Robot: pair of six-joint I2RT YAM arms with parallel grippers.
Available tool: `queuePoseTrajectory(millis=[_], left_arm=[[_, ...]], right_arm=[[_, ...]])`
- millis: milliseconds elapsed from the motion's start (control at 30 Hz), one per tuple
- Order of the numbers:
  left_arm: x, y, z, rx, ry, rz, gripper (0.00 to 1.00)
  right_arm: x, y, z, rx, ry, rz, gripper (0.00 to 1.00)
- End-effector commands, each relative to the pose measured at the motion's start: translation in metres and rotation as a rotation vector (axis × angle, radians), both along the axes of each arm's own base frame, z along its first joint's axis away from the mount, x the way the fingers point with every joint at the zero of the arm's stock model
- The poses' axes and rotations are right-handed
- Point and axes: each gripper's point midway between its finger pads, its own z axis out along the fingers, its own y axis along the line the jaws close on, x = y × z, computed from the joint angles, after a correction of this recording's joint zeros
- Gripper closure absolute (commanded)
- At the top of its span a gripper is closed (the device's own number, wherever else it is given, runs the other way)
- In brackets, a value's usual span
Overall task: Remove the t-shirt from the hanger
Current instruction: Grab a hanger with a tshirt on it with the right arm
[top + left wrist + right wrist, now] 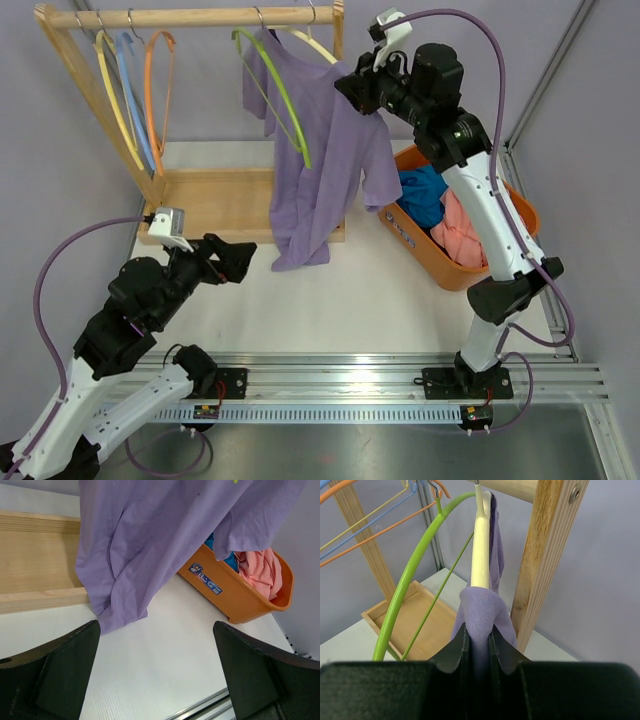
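Observation:
The purple t-shirt point(325, 150) hangs from a cream hanger point(315, 45) on the wooden rack's rail point(190, 17), and its hem reaches the table. My right gripper point(352, 90) is up at the shirt's right shoulder. In the right wrist view that gripper point(480, 640) is shut on a fold of the t-shirt point(482, 605) where the cloth wraps the end of the cream hanger point(481, 550). Whether the hanger arm is pinched inside the fold is hidden. My left gripper point(240, 260) is high over the table, open and holding nothing point(156, 645), short of the shirt's hem point(150, 540).
A bare green hanger point(285, 95) hangs just left of the shirt. Yellow, blue and orange hangers point(130, 90) hang at the rail's left end. The rack's wooden base tray point(215, 200) lies behind the hem. An orange basket point(450, 260) holding clothes stands at the right.

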Motion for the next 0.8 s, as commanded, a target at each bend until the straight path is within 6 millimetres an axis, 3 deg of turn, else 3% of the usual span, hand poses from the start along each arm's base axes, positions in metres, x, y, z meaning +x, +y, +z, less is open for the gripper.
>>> queuePoseTrajectory(millis=[0,300,333,367,433,467,633,667,733,767], left_arm=[[0.002,0.004,0.009,-0.028,-0.027,0.029,0.01],[0.001,0.003,0.009,-0.024,-0.024,0.020,0.01],[0.000,0.003,0.009,-0.024,-0.025,0.018,0.01],[0.000,0.005,0.005,-0.014,-0.022,0.019,0.01],[-0.001,0.005,0.004,-0.009,-0.024,0.017,0.01],[-0.001,0.005,0.003,-0.004,-0.028,0.016,0.01],[-0.001,0.002,0.000,0.023,-0.036,-0.005,0.01],[0.000,-0.001,-0.002,0.038,-0.036,-0.023,0.01],[0.001,-0.005,-0.003,0.053,-0.041,-0.044,0.01],[0.000,-0.008,-0.004,0.061,-0.040,-0.062,0.01]], right_arm=[[-0.051,-0.019,0.098,0.121,-0.270,0.028,1.00],[-0.071,-0.040,0.074,0.052,-0.227,0.013,1.00],[-0.068,-0.042,0.061,0.034,-0.199,0.011,1.00],[-0.083,-0.061,0.045,0.001,-0.161,-0.002,1.00],[-0.079,-0.067,0.027,-0.021,-0.121,-0.008,1.00],[-0.088,-0.076,0.026,-0.028,-0.116,-0.019,1.00],[-0.103,-0.105,-0.031,-0.102,0.023,-0.031,1.00],[-0.114,-0.115,-0.036,-0.109,0.037,-0.036,1.00],[-0.128,-0.116,-0.064,-0.147,0.089,0.014,1.00],[-0.143,-0.118,-0.063,-0.156,0.070,0.038,1.00]])
